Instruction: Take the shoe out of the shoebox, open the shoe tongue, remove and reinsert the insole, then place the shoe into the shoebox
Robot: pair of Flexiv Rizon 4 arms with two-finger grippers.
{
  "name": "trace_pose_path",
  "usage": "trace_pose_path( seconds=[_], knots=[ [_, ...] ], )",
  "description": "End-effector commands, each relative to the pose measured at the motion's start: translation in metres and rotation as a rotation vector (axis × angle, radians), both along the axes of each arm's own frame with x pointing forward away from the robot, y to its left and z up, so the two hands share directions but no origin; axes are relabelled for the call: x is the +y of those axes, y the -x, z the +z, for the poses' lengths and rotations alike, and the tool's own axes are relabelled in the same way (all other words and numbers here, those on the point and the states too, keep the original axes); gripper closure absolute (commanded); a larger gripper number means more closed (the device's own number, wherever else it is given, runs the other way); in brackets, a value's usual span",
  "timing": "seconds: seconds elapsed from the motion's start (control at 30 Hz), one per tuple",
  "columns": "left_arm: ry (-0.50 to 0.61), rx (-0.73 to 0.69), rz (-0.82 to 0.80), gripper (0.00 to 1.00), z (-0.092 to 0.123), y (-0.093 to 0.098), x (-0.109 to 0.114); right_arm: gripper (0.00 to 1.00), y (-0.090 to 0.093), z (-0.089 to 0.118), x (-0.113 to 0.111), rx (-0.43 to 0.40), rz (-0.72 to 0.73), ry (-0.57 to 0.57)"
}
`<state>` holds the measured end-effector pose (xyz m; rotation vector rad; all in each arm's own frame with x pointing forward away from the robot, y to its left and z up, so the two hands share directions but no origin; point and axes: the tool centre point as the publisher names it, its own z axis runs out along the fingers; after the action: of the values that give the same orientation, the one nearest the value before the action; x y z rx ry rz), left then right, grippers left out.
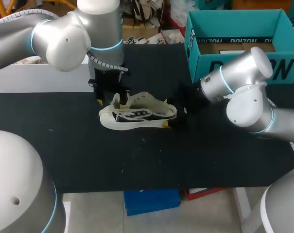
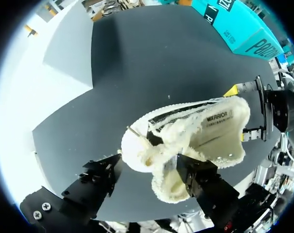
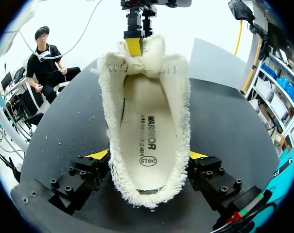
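The right gripper (image 3: 147, 155) is clamped on the heel of the shoe (image 1: 137, 116), a yellow tip on each side, which I judge pins it flat while the other end is worked. The left gripper (image 2: 147, 166) stands over the toe with the tongue (image 3: 137, 58) at its tip; I cannot tell whether it grips it. The tongue stands raised, baring the insole (image 3: 147, 141), so the insole step looks next. The shoe lies on its sole at the head view's centre, out of the box (image 1: 234, 24) at upper right. Its lining is shaggy cream fleece, soft and likely to snag; the insole is smooth and flat. The box is stiff teal card, the table (image 1: 137, 160) matte black.
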<state>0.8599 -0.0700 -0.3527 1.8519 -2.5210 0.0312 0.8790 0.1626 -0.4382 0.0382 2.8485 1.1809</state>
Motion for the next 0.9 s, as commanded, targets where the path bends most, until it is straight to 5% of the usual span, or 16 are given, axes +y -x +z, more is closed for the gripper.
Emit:
trace_pose_path(
  seconds=[0.03,0.37,0.87,0.9],
  knots=[
    [0.032,0.031,-0.146,0.0,0.014,0.0,0.003,1.0,0.0,-0.002,0.0,0.0,-0.001,0.003],
    [0.069,0.088,-0.567,0.0,0.053,-0.004,-0.011,1.0,0.0,-0.002,0.0,0.0,-0.001,0.003],
    [0.129,0.152,-1.022,0.01,0.093,-0.028,-0.068,1.0,0.0,-0.002,0.0,0.0,-0.001,0.003],
    [0.123,0.157,-1.046,0.49,0.092,-0.028,-0.072,1.0,0.0,-0.002,0.0,0.0,-0.001,0.003]
  ],
)
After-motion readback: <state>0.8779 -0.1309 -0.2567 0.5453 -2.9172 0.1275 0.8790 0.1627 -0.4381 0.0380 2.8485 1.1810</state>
